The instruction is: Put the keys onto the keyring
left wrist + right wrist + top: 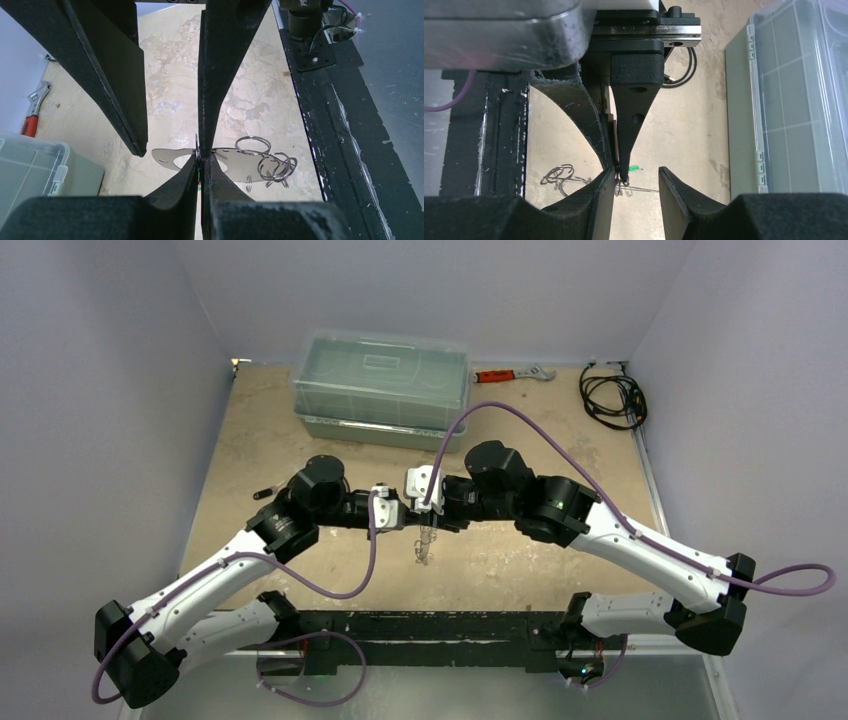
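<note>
Jaws on your left gripper (201, 159) are pressed tight together, pinching the thin silver wire keyring (232, 164) at the upper edge of its flat pale oval tag, approx mid-length. The tag sticks out both sides of the pinch. Its loose wire loops bunch at the end twd the black-taped near edge of the beige marbled table (170, 75).

Your right gripper (636, 175) meets it head-on w/ jaws spread and a clear gap betw. them. The L fingertips sit inside that gap, close against one R finger.

The tiny key w/ bright green plastic head (636, 169) shows just beside the L fingertips, also inside the R gap. Can't tell whether it's pinched too or just threaded on the wire.

From above, ring & bits show just on the near side of where the grippers meet, mid-table. The clear lidded plastic bin (380, 380) & red-handled wrench (510, 373) sit side by side at the back.
</note>
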`<state>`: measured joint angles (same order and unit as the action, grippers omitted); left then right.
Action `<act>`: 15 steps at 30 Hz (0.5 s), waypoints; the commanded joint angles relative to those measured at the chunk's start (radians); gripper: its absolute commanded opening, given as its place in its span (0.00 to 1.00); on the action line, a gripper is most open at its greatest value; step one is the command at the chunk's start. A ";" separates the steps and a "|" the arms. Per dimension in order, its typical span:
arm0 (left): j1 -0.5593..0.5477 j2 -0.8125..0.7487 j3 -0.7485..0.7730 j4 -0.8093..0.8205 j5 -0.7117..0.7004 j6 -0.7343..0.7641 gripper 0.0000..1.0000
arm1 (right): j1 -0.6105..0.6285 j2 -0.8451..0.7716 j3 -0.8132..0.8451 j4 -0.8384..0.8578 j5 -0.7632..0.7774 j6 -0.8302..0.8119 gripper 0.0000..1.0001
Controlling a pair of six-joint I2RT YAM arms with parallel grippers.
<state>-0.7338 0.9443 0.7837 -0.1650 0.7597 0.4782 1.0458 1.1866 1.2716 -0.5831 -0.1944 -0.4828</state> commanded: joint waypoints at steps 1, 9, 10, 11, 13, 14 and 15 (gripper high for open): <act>-0.003 -0.028 0.018 0.079 0.026 -0.018 0.00 | -0.003 -0.014 0.046 -0.023 -0.055 0.020 0.40; -0.003 -0.032 0.016 0.081 0.013 -0.019 0.00 | -0.003 -0.016 0.025 -0.032 -0.049 0.027 0.36; -0.003 -0.032 0.017 0.081 0.015 -0.021 0.00 | -0.003 -0.017 0.019 -0.030 -0.041 0.028 0.35; -0.003 -0.032 0.016 0.081 0.016 -0.021 0.00 | -0.003 -0.019 0.015 -0.027 -0.034 0.028 0.33; -0.004 -0.032 0.015 0.081 0.017 -0.021 0.00 | -0.003 -0.019 0.010 -0.023 -0.014 0.027 0.30; -0.003 -0.033 0.015 0.080 0.018 -0.021 0.00 | -0.003 -0.018 0.006 -0.023 -0.004 0.025 0.29; -0.003 -0.034 0.015 0.081 0.017 -0.020 0.00 | -0.003 -0.018 0.006 -0.023 0.005 0.024 0.27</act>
<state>-0.7338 0.9344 0.7837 -0.1364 0.7586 0.4633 1.0458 1.1862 1.2751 -0.6132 -0.2234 -0.4679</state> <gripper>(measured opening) 0.025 0.297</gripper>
